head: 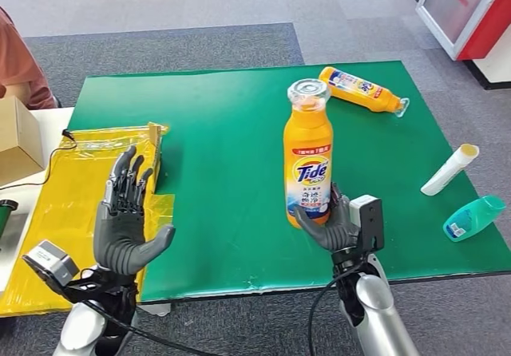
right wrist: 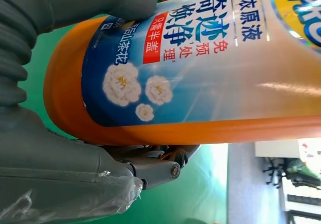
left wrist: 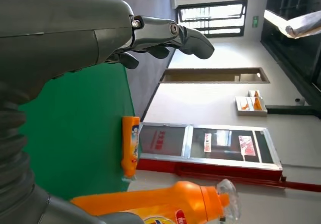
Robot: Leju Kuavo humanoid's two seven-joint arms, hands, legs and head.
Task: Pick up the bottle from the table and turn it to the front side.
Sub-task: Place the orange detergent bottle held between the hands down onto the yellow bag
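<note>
Grey carpet and pale floor surround a table covered by a green mat (head: 241, 132). Near the mat's front edge stands an orange Tide bottle (head: 308, 152), upright, clear cap uppermost, its blue-and-yellow label facing the camera. Right hand (head: 334, 224): wrapped around the bottle's lower body from the near side, thumb on one flank and fingers on the other; the right wrist view confirms the grasp, thumb pressed over the label and darker fingers (right wrist: 166, 166) curled beneath the orange base. Whether the base rests on the mat or is lifted just clear of it cannot be told from these views. Left hand (head: 125, 216): raised above the left portion of the table, palm turned inward, fingers extended and spread, grasping nothing; it hovers over a yellow plastic sheet (head: 66, 212) lying beside the mat. A second orange bottle (head: 360, 89) lies on its side at the far edge of the mat. Towards the right edge stand a white tube with a yellow cap (head: 449, 169) and, nearer the camera, a teal bottle (head: 474, 217), both upright. At far left, a cardboard box (head: 17, 136) and a person's sleeve (head: 21, 65). At upper right, a red-and-white stand (head: 470, 13)
</note>
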